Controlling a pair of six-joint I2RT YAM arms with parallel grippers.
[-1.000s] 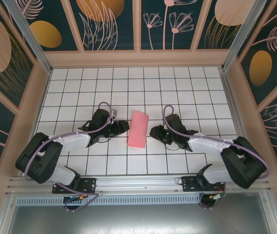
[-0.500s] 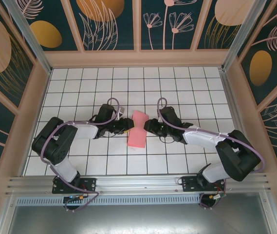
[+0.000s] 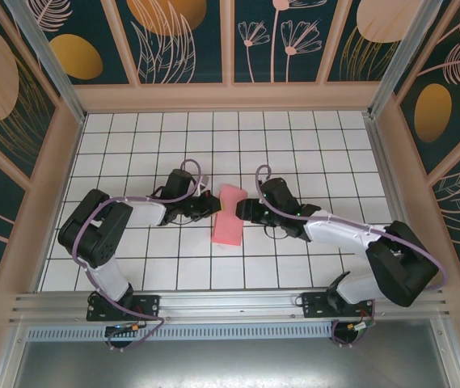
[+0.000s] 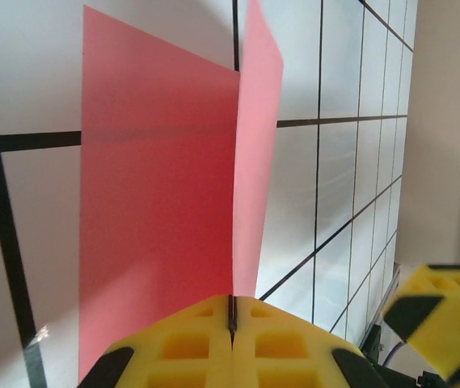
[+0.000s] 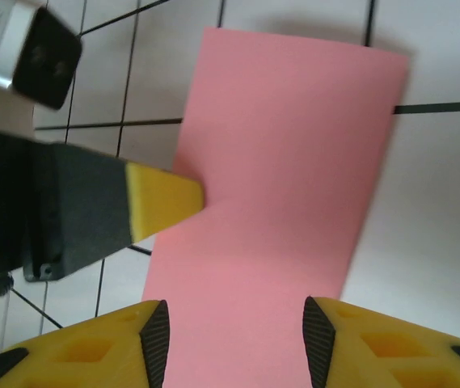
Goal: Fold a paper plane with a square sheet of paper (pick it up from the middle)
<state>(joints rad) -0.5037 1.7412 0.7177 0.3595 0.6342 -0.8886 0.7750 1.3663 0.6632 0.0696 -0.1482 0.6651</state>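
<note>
Folded sheet of paper (image 3: 230,218) betw. tools, long axis near-far. L tool (image 4: 231,322) clamped on left edge (pads together); R tool (image 5: 231,343) apart, astride right edge.

- The folded salmon-pink paper sheet (image 3: 228,222) rests on the white grid-tiled table (image 3: 294,145), midway between the two arms.
- The left gripper (image 3: 213,204) touches its left edge.
- The right gripper (image 3: 244,210) sits at its right edge.
</note>
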